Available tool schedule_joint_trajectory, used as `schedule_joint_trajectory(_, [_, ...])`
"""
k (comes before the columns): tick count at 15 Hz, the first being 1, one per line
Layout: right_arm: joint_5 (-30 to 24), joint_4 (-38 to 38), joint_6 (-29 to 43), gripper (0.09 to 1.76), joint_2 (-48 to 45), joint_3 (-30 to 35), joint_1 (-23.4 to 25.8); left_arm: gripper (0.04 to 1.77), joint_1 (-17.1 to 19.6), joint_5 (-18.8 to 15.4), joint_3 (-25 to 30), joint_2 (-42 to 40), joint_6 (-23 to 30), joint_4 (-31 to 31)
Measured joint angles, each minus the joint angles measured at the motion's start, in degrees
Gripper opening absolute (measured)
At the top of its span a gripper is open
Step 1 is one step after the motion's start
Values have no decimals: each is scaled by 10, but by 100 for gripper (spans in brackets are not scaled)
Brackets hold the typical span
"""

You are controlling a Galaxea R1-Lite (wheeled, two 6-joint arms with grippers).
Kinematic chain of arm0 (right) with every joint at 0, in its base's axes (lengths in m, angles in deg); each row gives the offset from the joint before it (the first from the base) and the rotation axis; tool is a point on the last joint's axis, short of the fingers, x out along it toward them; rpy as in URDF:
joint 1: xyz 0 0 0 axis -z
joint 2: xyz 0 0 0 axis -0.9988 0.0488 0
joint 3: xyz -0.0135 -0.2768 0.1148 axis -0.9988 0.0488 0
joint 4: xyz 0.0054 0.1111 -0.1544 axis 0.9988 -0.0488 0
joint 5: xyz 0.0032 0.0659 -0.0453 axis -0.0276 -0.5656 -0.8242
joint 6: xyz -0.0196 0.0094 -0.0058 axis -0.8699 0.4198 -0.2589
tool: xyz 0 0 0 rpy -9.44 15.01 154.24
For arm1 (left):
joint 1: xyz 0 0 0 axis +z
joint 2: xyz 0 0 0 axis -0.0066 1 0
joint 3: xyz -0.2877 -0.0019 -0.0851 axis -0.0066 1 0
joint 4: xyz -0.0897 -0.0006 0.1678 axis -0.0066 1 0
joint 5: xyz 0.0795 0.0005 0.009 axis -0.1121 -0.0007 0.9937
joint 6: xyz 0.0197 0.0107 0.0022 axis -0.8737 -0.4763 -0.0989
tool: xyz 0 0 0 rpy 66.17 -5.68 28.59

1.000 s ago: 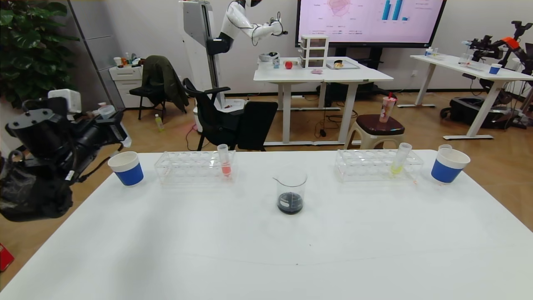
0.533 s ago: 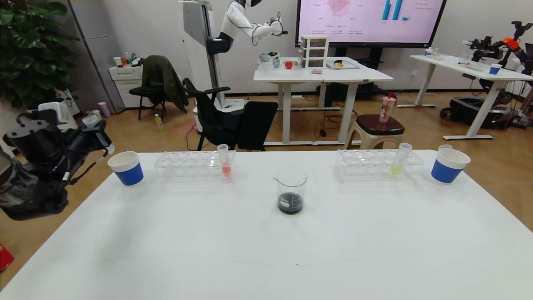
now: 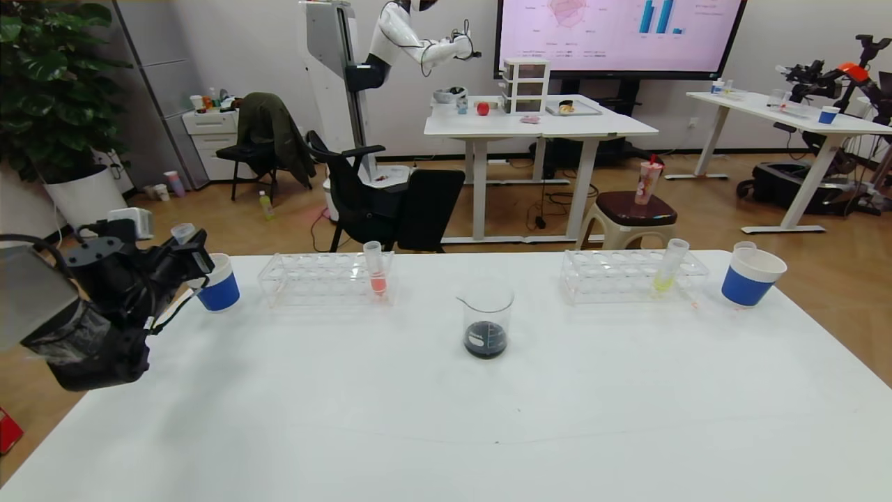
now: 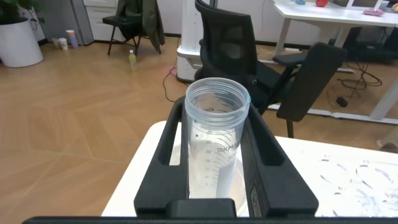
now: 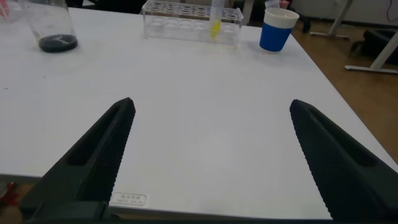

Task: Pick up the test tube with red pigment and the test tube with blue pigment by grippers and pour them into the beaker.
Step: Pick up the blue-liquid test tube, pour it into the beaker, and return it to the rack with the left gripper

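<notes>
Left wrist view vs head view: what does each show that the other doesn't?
Only the left wrist view shows that the test tube clamped between the left gripper fingers is empty, printed scale visible. Only the head view shows the beaker of dark liquid, both tube racks and the two paper cups. Both show the gripper shut on that tube at the white table edge.
</notes>
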Motion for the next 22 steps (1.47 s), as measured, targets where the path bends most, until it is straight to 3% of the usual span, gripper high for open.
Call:
schedule_joint_trajectory(8, [0, 0, 0, 174, 0, 0, 0, 54, -5, 0, 22, 17, -2, -16])
schedule_joint_trajectory(9, [0, 0, 0, 174, 0, 0, 0, 73, -4, 0, 24, 17, -2, -17])
schedule_joint_trajectory(11, [0, 0, 0, 174, 0, 0, 0, 145, -3, -1, 28, 17, -3, -15])
schedule_joint_trajectory(12, [0, 0, 0, 174, 0, 0, 0, 168, -3, -2, 29, 17, -3, -15])
schedule_joint_trajectory(13, [0, 0, 0, 174, 0, 0, 0, 175, -3, -2, 29, 17, -3, -14])
schedule_joint_trajectory(18, [0, 0, 0, 174, 0, 0, 0, 175, -23, -1, 2, -17, -3, 21])
schedule_joint_trajectory(22, [0, 0, 0, 174, 0, 0, 0, 175, -100, 3, -3, -82, -2, 96])
